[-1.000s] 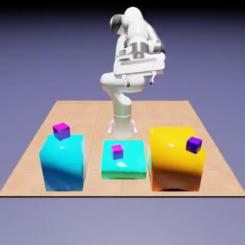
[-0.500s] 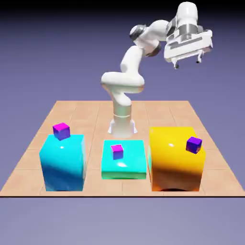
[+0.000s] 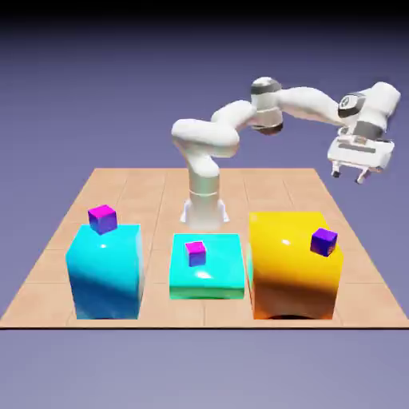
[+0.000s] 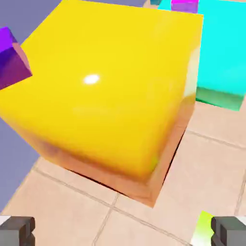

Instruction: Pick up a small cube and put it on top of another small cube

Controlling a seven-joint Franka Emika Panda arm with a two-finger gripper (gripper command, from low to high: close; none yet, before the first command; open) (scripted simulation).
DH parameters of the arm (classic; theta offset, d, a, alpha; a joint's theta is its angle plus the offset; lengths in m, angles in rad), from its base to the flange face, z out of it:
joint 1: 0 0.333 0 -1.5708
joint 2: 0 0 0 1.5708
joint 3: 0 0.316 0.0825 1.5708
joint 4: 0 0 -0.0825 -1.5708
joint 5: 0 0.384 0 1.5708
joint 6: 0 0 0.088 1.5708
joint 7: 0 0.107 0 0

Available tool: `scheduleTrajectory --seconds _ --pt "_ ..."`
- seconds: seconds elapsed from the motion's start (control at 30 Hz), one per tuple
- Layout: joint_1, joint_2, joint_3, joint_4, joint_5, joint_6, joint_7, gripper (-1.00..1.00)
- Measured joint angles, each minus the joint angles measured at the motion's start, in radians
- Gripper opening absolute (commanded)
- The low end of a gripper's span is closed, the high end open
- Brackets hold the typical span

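Note:
The small cube (image 4: 203, 230) shows only in the hand view, as a bright green and yellowish sliver on the tiles at the bottom edge, just inside the right fingertip (image 4: 230, 230). In the exterior view it is hidden. Another small cube (image 3: 102, 218), magenta on top with violet-blue sides, sits on the tall cyan-blue block (image 3: 105, 272) at the exterior view's left. My gripper (image 3: 350, 175) hangs open and empty in the air at the exterior view's right, above and behind the yellow block (image 3: 294, 264). In the hand view the gripper (image 4: 123, 233) holds nothing between its tips.
A dark violet cube (image 3: 323, 241) rests on the yellow block (image 4: 110, 86) and shows as the violet cube (image 4: 12, 60) in the hand view. A smaller pink-and-purple cube (image 3: 196, 253) sits on the low teal block (image 3: 208, 272). The tiled table (image 3: 48, 264) ends close in front of the blocks.
The arm has swung from the centre toward the exterior view's right and come down, bringing the hand from high up to just above and behind the yellow block. The cubes have not moved.

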Motion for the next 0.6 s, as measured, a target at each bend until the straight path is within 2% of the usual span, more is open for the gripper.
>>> scheduleTrajectory --seconds 0.23,0.33,0.37,0.43,0.53,0.6 --pt "-0.108 -0.158 0.24 0.126 0.14 -0.249 0.286 0.0" --pt "-0.07 -0.192 0.312 0.064 0.202 -0.192 0.282 0.0" --pt "-0.052 -0.209 0.348 0.033 0.232 -0.164 0.281 -1.0" --pt "-0.052 -0.209 0.348 0.033 0.232 -0.164 0.281 -1.0" --pt "-0.108 -0.158 0.24 0.126 0.139 -0.248 0.286 -1.0" --pt "-0.126 -0.106 0.225 0.101 0.125 -0.194 0.198 -1.0"
